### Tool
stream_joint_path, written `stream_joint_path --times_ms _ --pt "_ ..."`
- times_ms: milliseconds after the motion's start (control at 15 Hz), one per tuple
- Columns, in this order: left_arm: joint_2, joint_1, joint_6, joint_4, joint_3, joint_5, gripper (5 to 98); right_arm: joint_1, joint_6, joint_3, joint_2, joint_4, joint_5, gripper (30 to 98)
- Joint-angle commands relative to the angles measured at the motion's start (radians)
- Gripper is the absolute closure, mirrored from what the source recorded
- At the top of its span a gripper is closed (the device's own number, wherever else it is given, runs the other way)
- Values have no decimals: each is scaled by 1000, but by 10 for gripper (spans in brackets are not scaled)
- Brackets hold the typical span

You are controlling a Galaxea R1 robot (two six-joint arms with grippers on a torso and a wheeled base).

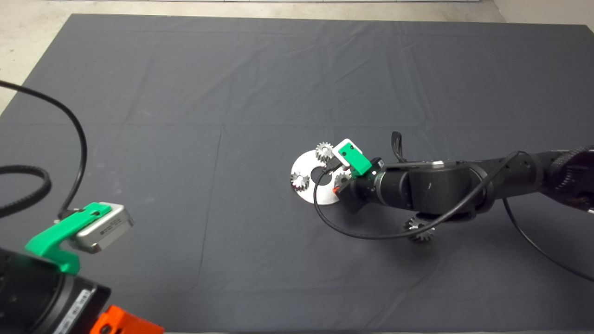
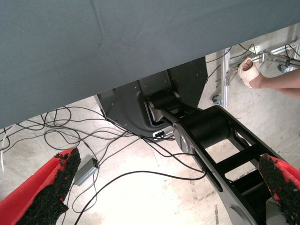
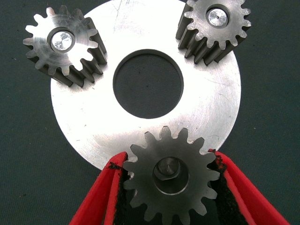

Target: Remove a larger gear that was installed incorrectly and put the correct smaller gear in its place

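dark mat (image 1: 185, 93) | right gripper (image 3: 171, 187) clasps smaller gear (image 3: 171, 180) above disc (image 3: 93, 136) edge | larger gear (image 1: 420, 229) half hidden under arm | left gripper (image 2: 164, 187) parked at mat's near-left corner, jaws wide

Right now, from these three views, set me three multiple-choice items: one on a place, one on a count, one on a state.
1. Where does the larger gear lie?
A. on the round plate
B. on the mat, partly under the right arm
C. in the left gripper

2. How many gears stand on the plate?
A. one
B. two
C. three

3. How are the left gripper's fingers?
A. wide apart, holding nothing
B. shut on a gear
C. shut on a cable

Answers:
1 B: the larger gear lies on the mat, off the plate.
2 B: two silver gears, not the smaller gear, which is held above the plate between the right gripper's fingers.
3 A: the left gripper, parked at the mat's lower left, holds nothing between its fingers.
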Motion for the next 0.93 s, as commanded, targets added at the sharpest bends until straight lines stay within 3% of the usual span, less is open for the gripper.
stream_joint_path --times_ms 0,867 --pt "-1 0 -5 -13 1 2 60 11 2 -7 1 -15 2 879" --pt "-1 0 -5 -13 1 3 60 11 6 -30 -1 -16 2 879"
